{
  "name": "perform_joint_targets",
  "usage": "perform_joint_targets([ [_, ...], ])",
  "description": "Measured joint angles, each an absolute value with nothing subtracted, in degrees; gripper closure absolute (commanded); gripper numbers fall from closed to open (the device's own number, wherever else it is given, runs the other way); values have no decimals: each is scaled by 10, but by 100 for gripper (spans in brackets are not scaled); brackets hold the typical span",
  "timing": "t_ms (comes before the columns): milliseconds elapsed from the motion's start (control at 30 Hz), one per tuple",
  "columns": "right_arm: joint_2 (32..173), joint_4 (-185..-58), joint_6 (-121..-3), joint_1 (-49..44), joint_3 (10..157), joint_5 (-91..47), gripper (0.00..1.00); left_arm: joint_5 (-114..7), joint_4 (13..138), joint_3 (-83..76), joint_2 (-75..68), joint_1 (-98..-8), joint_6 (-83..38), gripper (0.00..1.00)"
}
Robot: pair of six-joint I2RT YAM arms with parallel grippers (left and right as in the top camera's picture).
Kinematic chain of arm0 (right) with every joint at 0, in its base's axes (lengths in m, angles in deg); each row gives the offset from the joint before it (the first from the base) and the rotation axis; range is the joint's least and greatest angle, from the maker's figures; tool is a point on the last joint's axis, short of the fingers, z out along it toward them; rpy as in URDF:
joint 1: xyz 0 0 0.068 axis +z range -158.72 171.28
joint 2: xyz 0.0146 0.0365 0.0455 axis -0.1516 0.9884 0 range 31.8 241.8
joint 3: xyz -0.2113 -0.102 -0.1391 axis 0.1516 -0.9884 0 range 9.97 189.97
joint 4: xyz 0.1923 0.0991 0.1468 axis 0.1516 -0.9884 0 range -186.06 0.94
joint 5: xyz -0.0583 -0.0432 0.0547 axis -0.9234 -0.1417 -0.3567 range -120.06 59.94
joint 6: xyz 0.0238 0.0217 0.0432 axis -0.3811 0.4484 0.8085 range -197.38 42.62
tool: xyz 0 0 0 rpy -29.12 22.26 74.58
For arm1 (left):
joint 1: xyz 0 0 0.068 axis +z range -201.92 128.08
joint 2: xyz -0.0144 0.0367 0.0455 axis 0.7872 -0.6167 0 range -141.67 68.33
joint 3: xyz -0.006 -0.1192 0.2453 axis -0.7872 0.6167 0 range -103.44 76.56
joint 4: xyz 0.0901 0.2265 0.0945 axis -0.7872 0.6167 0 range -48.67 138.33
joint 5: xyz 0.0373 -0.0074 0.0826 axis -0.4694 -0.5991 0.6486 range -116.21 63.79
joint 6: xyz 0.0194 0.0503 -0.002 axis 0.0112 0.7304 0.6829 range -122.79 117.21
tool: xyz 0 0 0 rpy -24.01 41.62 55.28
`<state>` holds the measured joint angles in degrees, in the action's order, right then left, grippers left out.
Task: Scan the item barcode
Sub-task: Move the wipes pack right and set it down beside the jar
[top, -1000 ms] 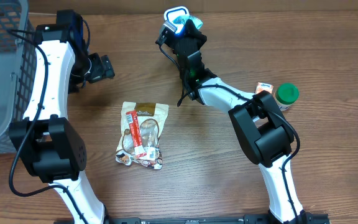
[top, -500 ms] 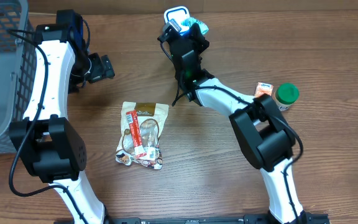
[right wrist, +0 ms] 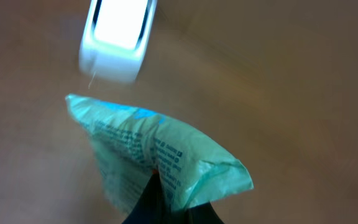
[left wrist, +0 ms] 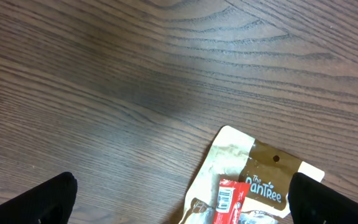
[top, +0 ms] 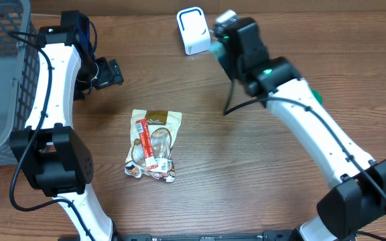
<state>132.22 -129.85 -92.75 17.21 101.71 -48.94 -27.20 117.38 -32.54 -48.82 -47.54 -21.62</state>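
The right gripper (right wrist: 156,188) jaws clamp a pale green plastic packet (right wrist: 160,152) just beside the white boxy scanner (right wrist: 118,38); the left gripper (left wrist: 182,202) jaws stand wide, empty, near a tan snack pouch (left wrist: 263,180).

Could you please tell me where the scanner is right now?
Overhead, the white scanner stands at the far edge of the table near the middle, just left of the right gripper, which holds a green pouch beside it.
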Motion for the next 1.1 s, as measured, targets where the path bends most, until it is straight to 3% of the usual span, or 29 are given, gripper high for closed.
perform_joint_targets([
  [200, 1344, -1448, -870, 93, 993, -336, 96, -272, 1174, -325, -488, -475, -216, 0],
  [467, 1352, -1417, -855, 36, 909, -301, 96, -272, 1174, -325, -488, -475, -216, 0],
  [600, 1353, -1405, -853, 12, 894, -312, 83, -272, 1174, -325, -488, -475, -216, 0],
  [633, 1353, -1402, -851, 6, 893, -314, 71, -272, 1174, -325, -488, -475, -216, 0],
  [667, 1353, -1400, -851, 3, 893, -317, 53, -272, 1174, -325, -488, -475, -216, 0],
  [767, 1353, -1390, -850, 2, 893, -320, 30, -272, 1174, -325, -488, -475, -216, 0],
  [800, 1353, -1386, -853, 2, 893, -319, 27, -272, 1174, -325, -488, -475, -216, 0],
  [967, 1353, -1366, -806, 3, 893, -302, 32, -272, 1174, -325, -488, -475, -216, 0],
  [1100, 1353, -1382, -757, 3, 893, -210, 48, -272, 1174, -325, -488, -475, -216, 0],
])
